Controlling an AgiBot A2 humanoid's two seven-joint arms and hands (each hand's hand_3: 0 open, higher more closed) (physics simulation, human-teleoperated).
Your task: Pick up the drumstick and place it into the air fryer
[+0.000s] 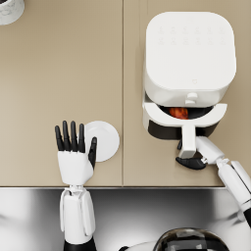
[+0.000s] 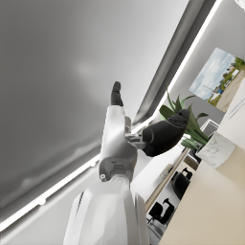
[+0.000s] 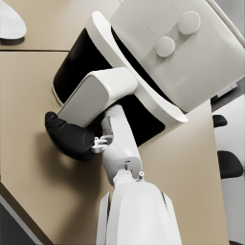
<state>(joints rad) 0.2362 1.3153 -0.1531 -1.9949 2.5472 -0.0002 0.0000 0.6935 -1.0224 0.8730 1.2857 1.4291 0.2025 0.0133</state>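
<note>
The white air fryer (image 1: 188, 51) stands at the right of the beige counter. Its drawer (image 1: 157, 113) is pulled out a little, and the reddish-brown drumstick (image 1: 179, 112) lies inside the dark basket. My right hand (image 1: 191, 161) is at the end of the drawer handle (image 1: 187, 142); in the right wrist view its dark fingers (image 3: 69, 139) curl round the handle (image 3: 98, 95). My left hand (image 1: 75, 142) is held flat with its fingers spread and holds nothing, just left of a white plate (image 1: 104, 141). The left wrist view shows that hand (image 2: 158, 136) against the ceiling.
The round white plate is bare. A marbled white plant pot stands at the counter's far left corner. The counter's front edge (image 1: 122, 185) borders a steel surface (image 1: 127, 211) close to my body.
</note>
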